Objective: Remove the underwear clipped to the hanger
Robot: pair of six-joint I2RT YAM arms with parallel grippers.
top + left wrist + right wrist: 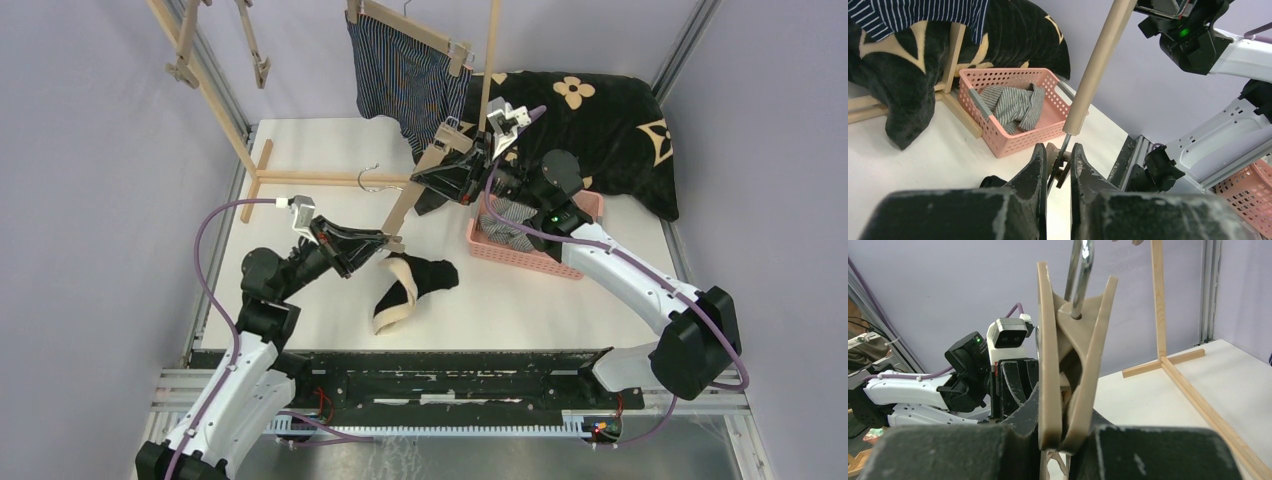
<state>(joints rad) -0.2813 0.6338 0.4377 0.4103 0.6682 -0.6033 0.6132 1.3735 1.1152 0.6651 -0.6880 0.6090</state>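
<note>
1. Left pincer (1059,151): narrow, nipping the left clip (1060,169) at the lower end of the bar (1095,65).
2. Black boxers (420,282): crumpled on the surface (320,150), just beside the left pincer.
3. Right pincer (1064,427): clamped on the right clip (1068,355) at the bar's upper end.
4. Grey striped boxers (1015,105): in the basket (1013,144), just beside the right pincer.
5. Navy boxers (405,80): hanging clipped to a second hanger (410,25), beyond the right pincer.
6. Blanket (600,110): farthest, behind the basket.
</note>
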